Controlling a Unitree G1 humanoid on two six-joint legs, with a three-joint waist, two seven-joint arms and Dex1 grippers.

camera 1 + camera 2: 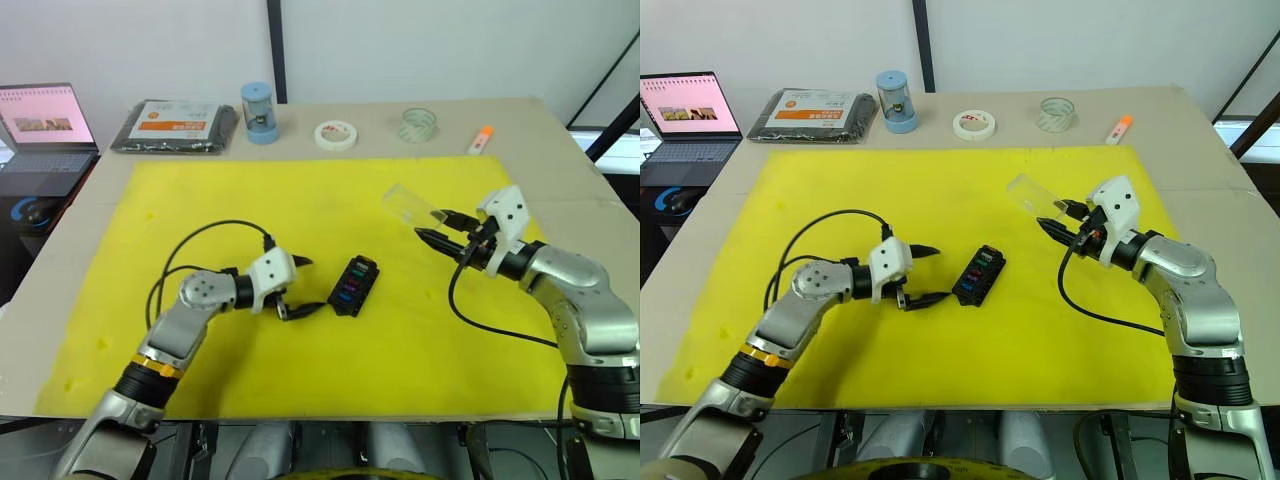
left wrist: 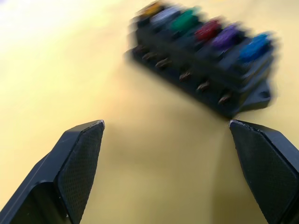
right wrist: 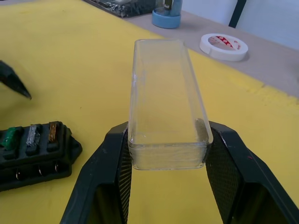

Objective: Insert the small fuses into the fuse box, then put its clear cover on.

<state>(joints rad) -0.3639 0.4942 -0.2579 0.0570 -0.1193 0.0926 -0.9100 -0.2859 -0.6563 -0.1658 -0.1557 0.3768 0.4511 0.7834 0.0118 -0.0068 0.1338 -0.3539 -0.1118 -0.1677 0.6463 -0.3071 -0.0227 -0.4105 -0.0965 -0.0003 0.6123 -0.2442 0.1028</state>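
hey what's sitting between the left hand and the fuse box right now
Nothing. In the left wrist view only bare yellow mat lies between the open left hand and the fuse box, whose slots already hold fuses.

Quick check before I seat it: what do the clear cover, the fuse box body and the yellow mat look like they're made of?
Clear cover: looks like rigid transparent plastic, glossy; the mat shows through its walls. Fuse box: black moulded plastic, fairly matte, with small metal contacts along its side. Yellow mat: a flat, dull sheet, possibly foam or felt; I can't tell which.
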